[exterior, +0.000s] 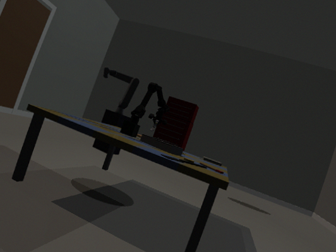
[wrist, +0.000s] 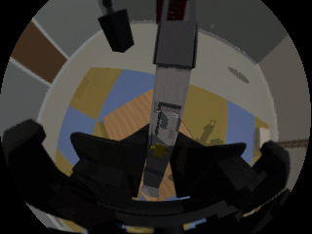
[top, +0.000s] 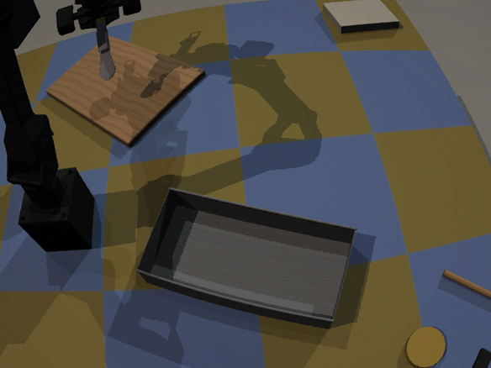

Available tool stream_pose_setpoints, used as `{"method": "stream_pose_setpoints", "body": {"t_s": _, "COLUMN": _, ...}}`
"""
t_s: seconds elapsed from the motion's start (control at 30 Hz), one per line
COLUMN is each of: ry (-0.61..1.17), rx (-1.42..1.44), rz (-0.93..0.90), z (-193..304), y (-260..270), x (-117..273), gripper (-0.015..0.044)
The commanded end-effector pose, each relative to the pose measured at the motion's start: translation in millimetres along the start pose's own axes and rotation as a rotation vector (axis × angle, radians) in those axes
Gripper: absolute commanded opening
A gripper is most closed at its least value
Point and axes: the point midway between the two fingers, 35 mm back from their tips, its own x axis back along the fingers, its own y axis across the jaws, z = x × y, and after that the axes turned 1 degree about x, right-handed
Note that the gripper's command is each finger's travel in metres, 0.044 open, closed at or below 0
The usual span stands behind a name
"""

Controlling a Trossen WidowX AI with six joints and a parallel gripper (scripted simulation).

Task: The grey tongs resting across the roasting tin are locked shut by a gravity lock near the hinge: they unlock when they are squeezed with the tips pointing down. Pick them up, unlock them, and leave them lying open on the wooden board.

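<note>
1. Claw: closed on grey tongs, tips pointing down over wooden board.
2. Roasting tin: on table, apart from board.
3. Yellow disc: flat on table.
4. White-topped block: near table edge.

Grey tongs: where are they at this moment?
In the top view, the grey tongs are at upper left, gripped by the gripper above the wooden board, away from the roasting tin.
</note>
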Motion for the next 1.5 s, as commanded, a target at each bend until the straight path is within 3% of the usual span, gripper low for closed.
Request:
{"method": "stream_pose_setpoints", "body": {"t_s": 0.0, "ry": 0.059, "rx": 0.011, "rz": 0.010, "z": -3, "y": 0, "x": 0, "gripper": -0.0150}}
{"method": "stream_pose_setpoints", "body": {"t_s": 1.03, "ry": 0.573, "rx": 0.121, "rz": 0.048, "z": 7, "y": 16, "x": 15, "gripper": -0.0150}}
{"method": "stream_pose_setpoints", "body": {"t_s": 1.47, "ry": 0.584, "rx": 0.125, "rz": 0.049, "z": 8, "y": 16, "x": 14, "gripper": -0.0150}}
